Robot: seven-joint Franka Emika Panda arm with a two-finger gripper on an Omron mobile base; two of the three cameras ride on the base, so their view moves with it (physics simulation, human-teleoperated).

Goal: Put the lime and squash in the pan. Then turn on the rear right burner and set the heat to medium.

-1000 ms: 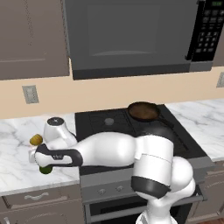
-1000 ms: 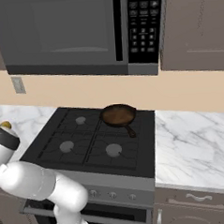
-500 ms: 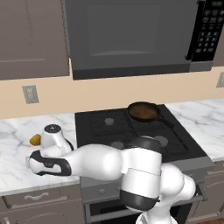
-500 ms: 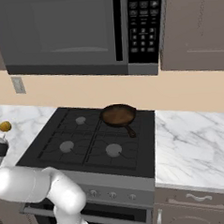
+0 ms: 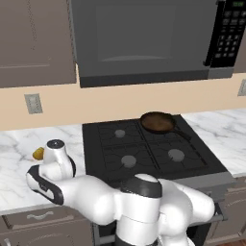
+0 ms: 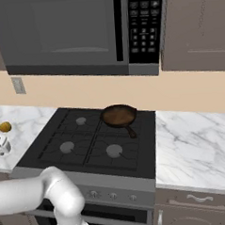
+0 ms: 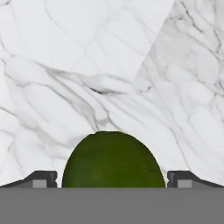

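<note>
Lime [image 7: 113,159] sits dead centre between the wide-open claw [image 7: 112,178] tips on the marble table [image 7: 109,65], nothing gripped, so closing should catch it.

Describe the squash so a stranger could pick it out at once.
Start at the black stove, then move to the marble counter on its left. The squash is the small yellow-orange lump near the backsplash; the lime nearby, between the open gripper fingertips, is dark green.
</note>
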